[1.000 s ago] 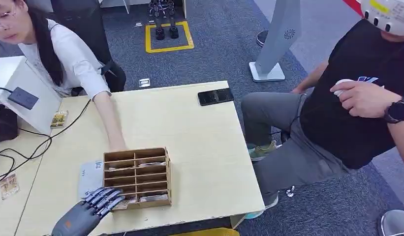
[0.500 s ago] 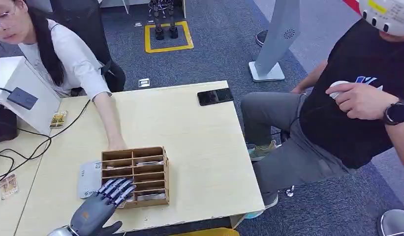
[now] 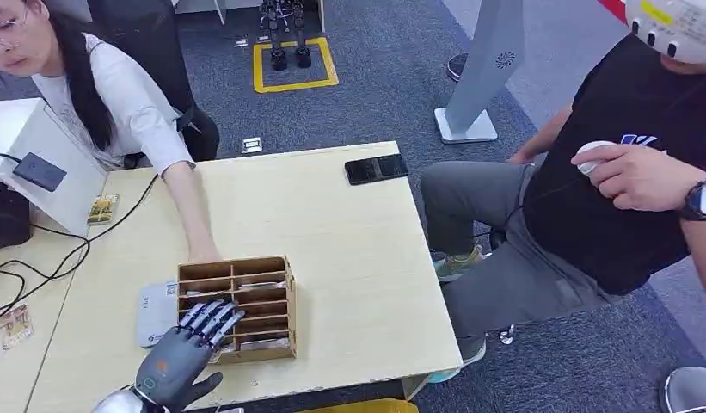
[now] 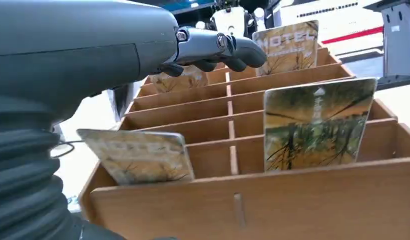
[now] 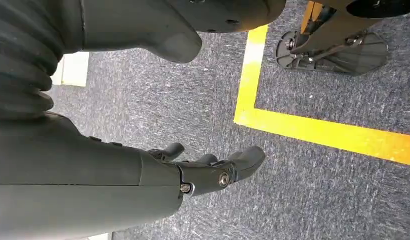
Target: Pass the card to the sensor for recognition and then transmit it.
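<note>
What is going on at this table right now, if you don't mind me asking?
The robot's left hand reaches over the near side of a wooden card rack, fingers spread, holding nothing yet. Cards stand in several slots. A seated person's hand rests at the rack's far edge. The right hand hangs empty over the carpet.
</note>
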